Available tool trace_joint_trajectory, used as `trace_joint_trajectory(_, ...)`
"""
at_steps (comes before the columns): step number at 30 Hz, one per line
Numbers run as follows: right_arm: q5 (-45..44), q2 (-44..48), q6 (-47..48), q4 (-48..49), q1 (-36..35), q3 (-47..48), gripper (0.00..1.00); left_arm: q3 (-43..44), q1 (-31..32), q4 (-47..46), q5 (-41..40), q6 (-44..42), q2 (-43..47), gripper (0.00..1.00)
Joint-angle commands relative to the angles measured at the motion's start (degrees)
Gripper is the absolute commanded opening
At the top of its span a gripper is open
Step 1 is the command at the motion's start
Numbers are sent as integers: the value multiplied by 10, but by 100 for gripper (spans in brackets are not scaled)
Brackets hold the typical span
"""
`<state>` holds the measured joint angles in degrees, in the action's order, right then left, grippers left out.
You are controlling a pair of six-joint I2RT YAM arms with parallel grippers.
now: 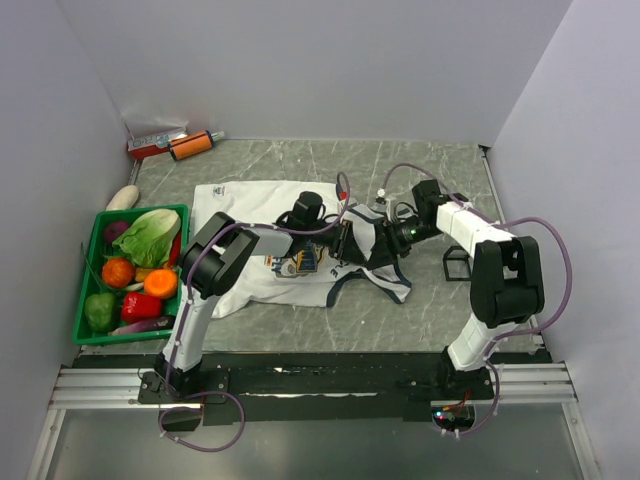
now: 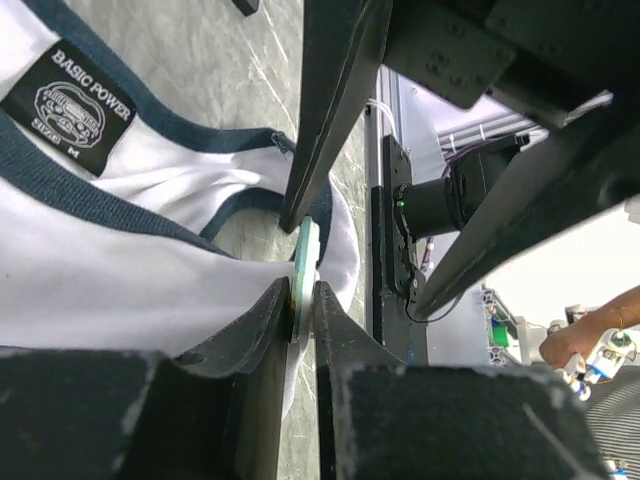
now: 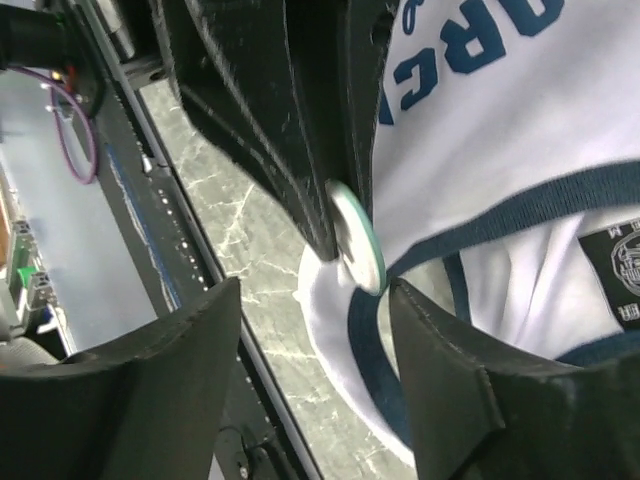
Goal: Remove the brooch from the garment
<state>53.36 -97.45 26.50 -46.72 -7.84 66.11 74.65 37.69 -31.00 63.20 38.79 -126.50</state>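
Two-tool huddle over mid-table (image 1: 430, 175); pinches the pale green brooch (image 2: 305, 255) narrowly in the left tool (image 2: 303, 300), at the navy-trimmed edge of the garment (image 1: 255, 205); spreads the right tool (image 3: 312, 300) wide, facing that disc, holding nothing.

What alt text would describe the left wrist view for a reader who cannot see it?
The left hand pinches a pale green round brooch at the edge of a white jersey with navy trim, above a grey marbled table.

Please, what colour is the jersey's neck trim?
The white jersey's neck trim is navy blue; left wrist view.
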Motion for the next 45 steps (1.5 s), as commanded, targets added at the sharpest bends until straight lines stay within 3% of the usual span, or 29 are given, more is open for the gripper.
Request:
trace_joint_trajectory(1, 39, 33, 21, -36, 23, 16, 68, -1, -2, -49, 32, -1, 10, 1)
trace_joint_trajectory(9, 47, 16, 23, -26, 27, 10, 46, -6, -3, -99, 48, 30, 2, 1)
trace_joint_trajectory(14, 44, 9, 24, -22, 27, 9, 43, -5, -3, -103, 51, 34, -1, 1)
trace_joint_trajectory(16, 45, 8, 23, -21, 27, 9, 42, -2, -3, -102, 52, 34, -1, 4)
trace_joint_trajectory(23, 53, -4, 18, -17, 28, 17, 24, 0, -3, -113, 61, 38, -3, 16)
trace_joint_trajectory(35, 63, -20, 0, 6, 28, 25, 4, 6, -3, -112, 66, 39, -9, 25)
trace_joint_trajectory(45, 68, -18, 3, 5, 27, 18, 1, 15, -3, -91, 56, 31, -15, 18)
